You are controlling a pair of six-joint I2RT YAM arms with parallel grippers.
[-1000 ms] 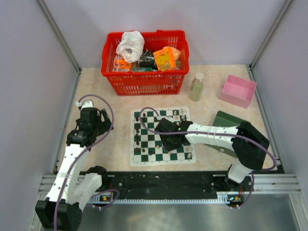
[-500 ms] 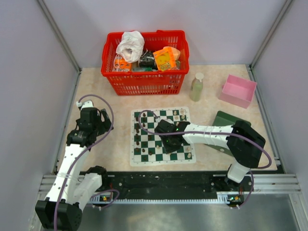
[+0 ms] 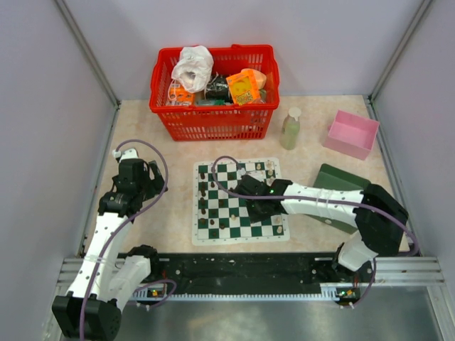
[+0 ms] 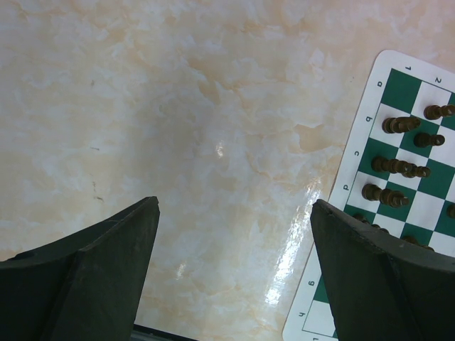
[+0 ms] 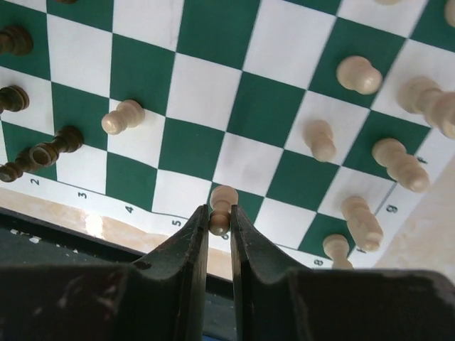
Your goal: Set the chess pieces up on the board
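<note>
The green and white board point(image 3: 238, 201) lies in the middle of the table. Dark brown pieces point(image 3: 203, 206) stand along its left side, and cream pieces point(image 3: 277, 226) along its right. My right gripper point(image 3: 254, 201) hovers over the board and is shut on a cream pawn point(image 5: 222, 208), held above the near edge squares. Other cream pieces point(image 5: 359, 74) and dark pieces point(image 5: 53, 149) show in the right wrist view. My left gripper point(image 3: 139, 174) is open and empty over bare table left of the board point(image 4: 387, 185); dark pieces point(image 4: 398, 168) show there too.
A red basket point(image 3: 213, 121) of groceries stands at the back. A pale bottle point(image 3: 290, 128) and a pink box point(image 3: 351, 133) stand at the back right. A plain dark green box point(image 3: 341, 185) lies right of the board, partly under my right arm.
My right gripper has shifted a little to the right over the board, with the cream pawn in it. The left arm has not moved.
</note>
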